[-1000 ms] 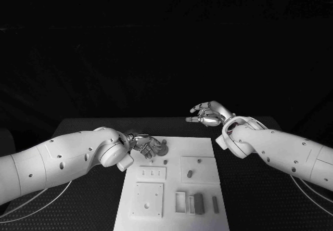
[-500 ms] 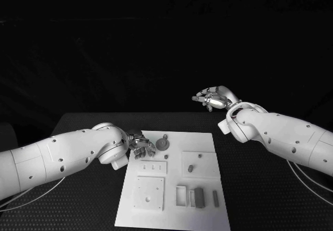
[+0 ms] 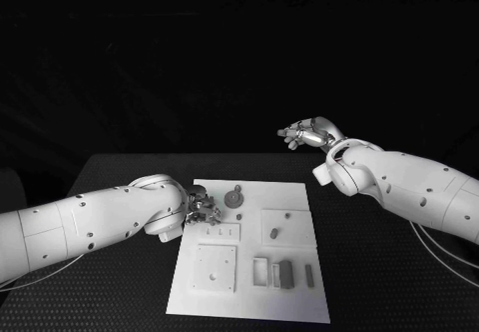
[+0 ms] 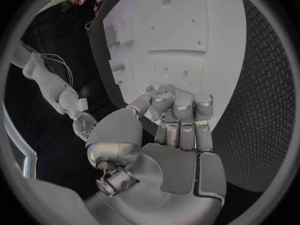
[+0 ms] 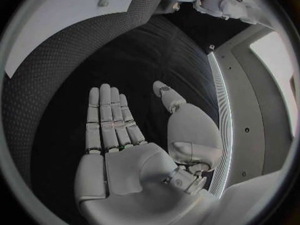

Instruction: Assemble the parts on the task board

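L hand point(image 3: 203, 209) at board point(image 3: 289, 190) left edge, fingers curled, holding something, most likely; R hand point(image 3: 309, 134) flat, empty, beyond board; disc point(image 3: 234, 199) unseated—L shd regrasp squarely by rim.

White task board point(image 3: 295, 304) flat mid-table, round grey part point(image 3: 235, 199) near far edge, grey blocks point(image 3: 286, 274) upright in near slots
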Motion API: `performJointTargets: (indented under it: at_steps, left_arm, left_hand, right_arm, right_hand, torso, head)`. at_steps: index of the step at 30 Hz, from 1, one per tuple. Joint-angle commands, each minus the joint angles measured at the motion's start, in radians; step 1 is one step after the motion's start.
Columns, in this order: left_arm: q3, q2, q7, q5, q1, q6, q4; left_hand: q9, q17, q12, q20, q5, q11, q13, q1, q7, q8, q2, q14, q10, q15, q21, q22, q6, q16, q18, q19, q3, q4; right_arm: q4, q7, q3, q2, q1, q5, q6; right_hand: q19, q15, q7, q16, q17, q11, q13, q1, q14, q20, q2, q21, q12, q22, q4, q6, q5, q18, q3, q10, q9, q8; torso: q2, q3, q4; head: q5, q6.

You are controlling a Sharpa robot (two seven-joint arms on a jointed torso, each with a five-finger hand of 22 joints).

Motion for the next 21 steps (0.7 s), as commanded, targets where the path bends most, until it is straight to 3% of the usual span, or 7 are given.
performJointTargets:
  at_steps: [1, 8, 18, 21]
  left_arm:
    - [-0.007, 0.001, -0.035, -0.04, 0.001, 0.014, 0.013]
    - [-0.022, 0.006, -0.037, -0.04, 0.001, -0.011, 0.021]
    - [-0.027, 0.019, -0.028, -0.039, -0.003, -0.022, 0.018]
    - [-0.027, 0.021, -0.027, -0.039, -0.004, -0.023, 0.017]
  left_hand:
    - [0.04, -0.002, 0.005, -0.112, 0.005, -0.016, -0.003, 0.009, -0.057, -0.005, 0.005, 0.064, -0.02, -0.059, 0.007, 0.017, 0.057, 0.01, 0.041, 0.013, 0.02, -0.014]
    - [0.04, -0.004, 0.005, -0.111, 0.007, -0.015, -0.007, 0.007, -0.056, -0.01, 0.004, 0.064, -0.023, -0.058, 0.01, 0.017, 0.055, 0.016, 0.045, 0.016, 0.023, -0.014]
    - [0.038, -0.007, 0.005, -0.109, 0.016, -0.014, -0.014, 0.001, -0.055, -0.014, 0.003, 0.062, -0.023, -0.058, 0.012, 0.016, 0.058, 0.019, 0.047, 0.014, 0.025, -0.013]
    - [0.038, -0.009, 0.005, -0.108, 0.018, -0.014, -0.016, 0.0, -0.055, -0.015, 0.004, 0.062, -0.023, -0.058, 0.013, 0.016, 0.059, 0.02, 0.047, 0.014, 0.026, -0.012]
  right_arm:
    - [-0.004, 0.034, 0.0, 0.004, 0.001, 0.094, 0.073]
    - [-0.002, 0.032, 0.0, 0.005, 0.001, 0.084, 0.076]
    - [0.0, 0.03, 0.0, 0.006, 0.001, 0.08, 0.083]
    - [0.002, 0.03, 0.0, 0.007, 0.001, 0.075, 0.086]
  right_hand:
    - [-0.031, 0.026, 0.014, -0.085, -0.061, 0.013, -0.061, 0.016, -0.007, 0.019, 0.019, -0.048, -0.07, -0.031, -0.011, -0.01, -0.005, -0.015, 0.003, 0.017, -0.001, 0.008]
    - [-0.024, 0.026, 0.019, -0.131, -0.1, 0.012, -0.12, 0.033, 0.021, 0.031, 0.025, -0.069, -0.125, -0.044, -0.009, -0.013, -0.003, -0.003, -0.013, 0.056, -0.009, 0.011]
    - [-0.023, 0.026, 0.02, -0.137, -0.104, 0.012, -0.129, 0.032, 0.025, 0.033, 0.024, -0.071, -0.132, -0.045, -0.005, -0.014, 0.002, 0.0, -0.018, 0.062, -0.011, 0.012]
    - [-0.017, 0.023, 0.023, -0.139, -0.107, 0.012, -0.14, 0.026, 0.035, 0.035, 0.021, -0.07, -0.14, -0.043, 0.005, -0.014, 0.03, 0.004, -0.025, 0.07, -0.014, 0.013]
  torso:
    - [-0.001, 0.0006, 0.0005]
    - [-0.001, 0.0, 0.0005]
    - [-0.001, 0.0001, 0.0002]
    - [-0.001, -0.0003, 0.0006]
  head:
    - [-0.002, -0.005]
    - [-0.012, -0.015]
    - [-0.015, -0.02]
    - [-0.016, -0.019]
